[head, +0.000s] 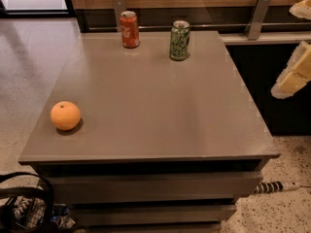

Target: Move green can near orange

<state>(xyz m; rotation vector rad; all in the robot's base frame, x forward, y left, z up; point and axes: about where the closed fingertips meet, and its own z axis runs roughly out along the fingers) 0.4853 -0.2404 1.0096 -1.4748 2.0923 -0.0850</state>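
On my feed, far left and low, a dark bag [19, 205] with black straps sits on the speckled floor beside the base of the table [160, 110]. The table has a flat grey top. Near its front left corner I see the orange [65, 115], resting on the surface by itself, well apart from both cans.

Moving right along the back edge, a red can [129, 29] stands upright in front of a metal bracket [119, 6] on the wall. Just to its right, not touching it, stands the green can [179, 41], also upright, near the middle of the back edge. It sits diagonally across the tabletop from the orange.

Further right, a second metal bracket [259, 14] leans against the wooden wall panel. Down on the floor by the table's front right corner lies a striped cable [271, 187].

At the right edge of the view I see the gripper [290, 79], a pale, cream-coloured shape hanging in the air beyond the table's right side, off the surface and well apart from the green can. It holds nothing that I can see, and it is fully open.
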